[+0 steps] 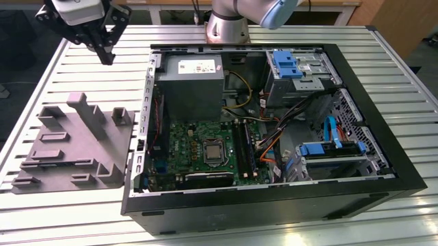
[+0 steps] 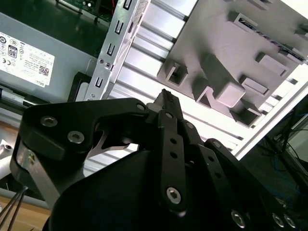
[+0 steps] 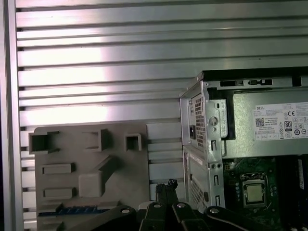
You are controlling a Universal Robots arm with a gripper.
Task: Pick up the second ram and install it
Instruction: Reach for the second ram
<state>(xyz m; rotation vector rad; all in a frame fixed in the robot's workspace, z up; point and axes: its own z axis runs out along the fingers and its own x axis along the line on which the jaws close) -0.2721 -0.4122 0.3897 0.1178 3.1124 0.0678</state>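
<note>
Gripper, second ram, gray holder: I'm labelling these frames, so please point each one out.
gripper [image 1: 106, 60]: exterior view, at its closed fingertips.
second ram [image 3: 72, 210]: first wrist view, the bluish long edge lying in the holder.
gray holder [image 1: 65, 149]: exterior view, a bare patch of its flat base.

- You've got even overhead light in the exterior view; the table [image 1: 55, 215] reads bright, with no hard shadows.
- Inside the case [image 1: 274, 205] it's dimmer, and the walls shade the board.
- In the first wrist view, broad white glare bands run across the table slats.
- In the second wrist view, the slats beside the tray [image 2: 226, 43] blow out white, and the gripper [image 2: 166, 96] reads as a dark mass against them.
</note>
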